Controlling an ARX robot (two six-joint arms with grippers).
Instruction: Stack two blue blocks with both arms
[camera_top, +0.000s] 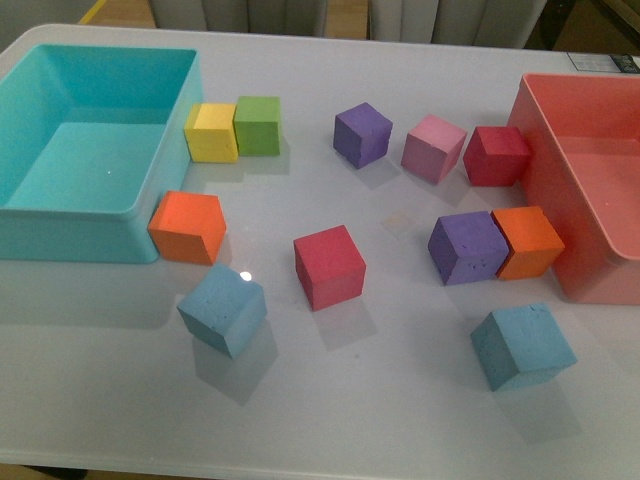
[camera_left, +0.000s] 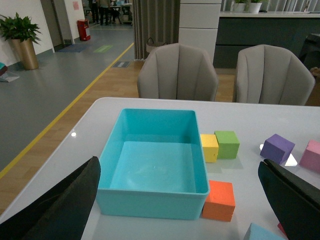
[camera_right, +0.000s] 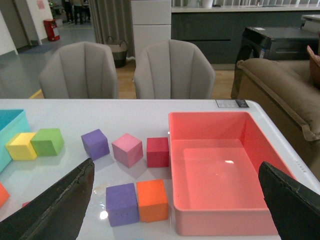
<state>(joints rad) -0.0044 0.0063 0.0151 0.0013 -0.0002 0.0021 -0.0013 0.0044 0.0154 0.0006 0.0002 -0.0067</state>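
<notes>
**Plainly, nothing is stacked yet: both blue blocks are sitting apart**

Neither arm is showing in the front view. The left blue block (camera_top: 222, 310) is sitting near the front edge of the table (camera_top: 380, 430), toward its left side and just in front of an orange block (camera_top: 187, 226). The right blue block (camera_top: 522, 346) is lying near the same edge, toward the right front corner. They are resting well apart, each bare on top, with a red block (camera_top: 329, 266) standing between them and slightly farther back.

The left gripper (camera_left: 178, 161) is holding its fingers wide apart, gripping nothing and facing the turquoise bin (camera_left: 150, 197). The right gripper (camera_right: 175, 163) is gaping likewise toward the coral bin (camera_right: 225, 222).

By my reading, the whole job is waiting: grasping a blue block, carrying it across, and setting it on the other.
</notes>
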